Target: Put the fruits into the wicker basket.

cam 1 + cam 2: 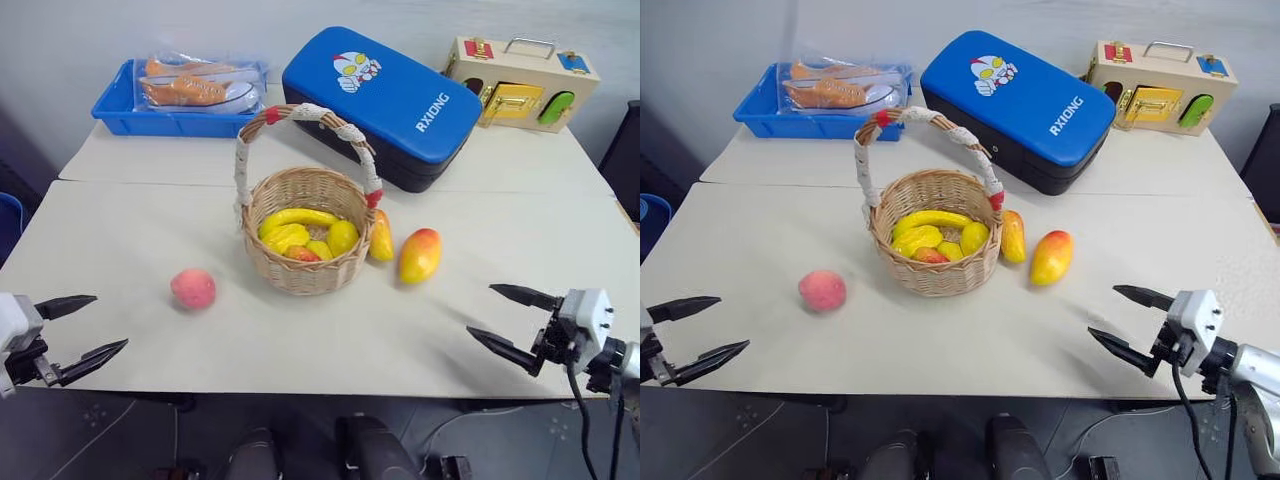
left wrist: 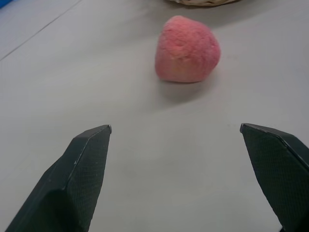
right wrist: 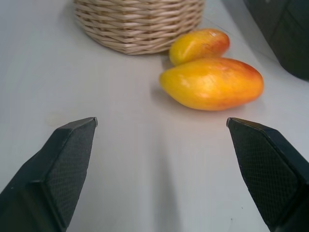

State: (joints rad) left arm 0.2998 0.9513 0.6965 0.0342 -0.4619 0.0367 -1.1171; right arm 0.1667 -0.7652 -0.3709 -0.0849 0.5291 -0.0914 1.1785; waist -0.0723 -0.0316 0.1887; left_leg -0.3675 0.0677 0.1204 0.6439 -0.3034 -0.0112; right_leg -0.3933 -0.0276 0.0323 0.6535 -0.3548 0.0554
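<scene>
The wicker basket stands mid-table with a yellow banana and other fruit inside. A pink-red peach lies on the table to its left. Two yellow-orange mangoes lie just right of the basket: one against its wall, the other a little further right. My left gripper hovers open near the table's front left edge, pointing toward the peach, nothing between its fingers. My right gripper stands open at the front right, aimed at the nearer mango, apart from it.
A blue padded case lies behind the basket. A blue plastic tray with wrapped orange shoes sits at the back left. A wooden latch box stands at the back right. A seam runs across the table behind the basket.
</scene>
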